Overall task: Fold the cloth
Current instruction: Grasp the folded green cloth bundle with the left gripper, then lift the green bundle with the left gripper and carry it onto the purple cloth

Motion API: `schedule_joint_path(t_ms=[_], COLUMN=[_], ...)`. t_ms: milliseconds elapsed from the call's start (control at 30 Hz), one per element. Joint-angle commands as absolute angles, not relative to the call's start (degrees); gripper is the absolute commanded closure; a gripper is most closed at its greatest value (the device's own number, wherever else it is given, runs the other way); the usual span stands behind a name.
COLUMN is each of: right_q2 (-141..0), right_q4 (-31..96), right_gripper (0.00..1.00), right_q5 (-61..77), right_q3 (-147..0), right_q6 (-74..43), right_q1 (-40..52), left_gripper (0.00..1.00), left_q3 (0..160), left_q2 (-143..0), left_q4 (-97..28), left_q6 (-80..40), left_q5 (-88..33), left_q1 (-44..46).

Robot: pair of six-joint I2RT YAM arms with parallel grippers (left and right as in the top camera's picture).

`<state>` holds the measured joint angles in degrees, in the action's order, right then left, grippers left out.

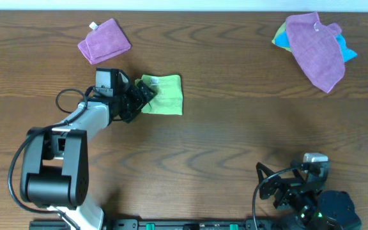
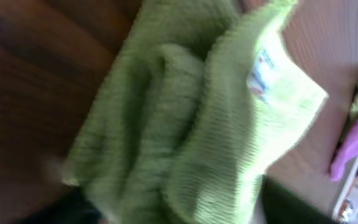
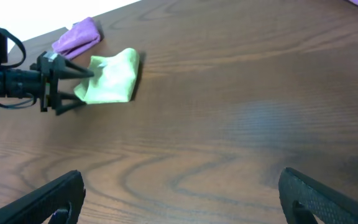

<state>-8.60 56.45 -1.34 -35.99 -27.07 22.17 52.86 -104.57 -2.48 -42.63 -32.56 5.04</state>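
The lime-green cloth [image 1: 165,94] lies bunched and partly folded on the table, left of centre at the back. It fills the blurred left wrist view [image 2: 191,124], with a white label on its upper layer. My left gripper [image 1: 139,96] is at the cloth's left edge, its fingers spread wide with the cloth's edge between them [image 2: 179,214]. The right wrist view shows the cloth [image 3: 112,79] and the left gripper's [image 3: 73,87] parted fingers at that edge. My right gripper [image 1: 286,188] is open and empty at the front right, over bare wood [image 3: 185,205].
A purple cloth [image 1: 104,41] lies behind the left gripper; it also shows in the right wrist view [image 3: 78,36]. Another purple cloth [image 1: 315,48] lies on a blue cloth [image 1: 347,51] at the back right. The table is dark wood [image 1: 235,140].
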Motion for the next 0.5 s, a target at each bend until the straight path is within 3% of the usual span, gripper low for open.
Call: schedule_joint_path(t_ms=[0,67,167,267,300,467], right_q2=[-8.3,-8.3,-8.3,-8.3,-8.3,-8.3], right_q4=[56.6,56.6,56.6,56.6,56.6,56.6], right_gripper=[0.01,0.01,0.01,0.01,0.01,0.01], right_q5=[-2.1,-2.2,-2.1,-2.1,-2.1,-2.1], right_q3=[-35.8,-35.8,-35.8,-35.8,-35.8,-35.8], right_q6=[-28.3,-28.3,-28.3,-28.3,-28.3,-28.3], right_q1=[21.6,21.6,21.6,21.6,21.6,21.6], left_gripper=[0.44,0.56,0.60,0.90,0.94,0.94], left_q3=[52.2,52.2,52.2,52.2,52.2,52.8], left_q2=[-106.8,-106.9,-107.6,-108.0,-108.0,-108.0], left_q4=[-2.2,-2.0,-1.0,-1.0,-1.0,4.0], left_q6=[-42.6,-42.2,-40.9,-39.0,-38.2,-35.8], left_q5=[-31.2,-30.9,-31.7,-32.9,-33.1,-38.0], left_q1=[5.4,5.4,5.4,5.5,5.5,5.2])
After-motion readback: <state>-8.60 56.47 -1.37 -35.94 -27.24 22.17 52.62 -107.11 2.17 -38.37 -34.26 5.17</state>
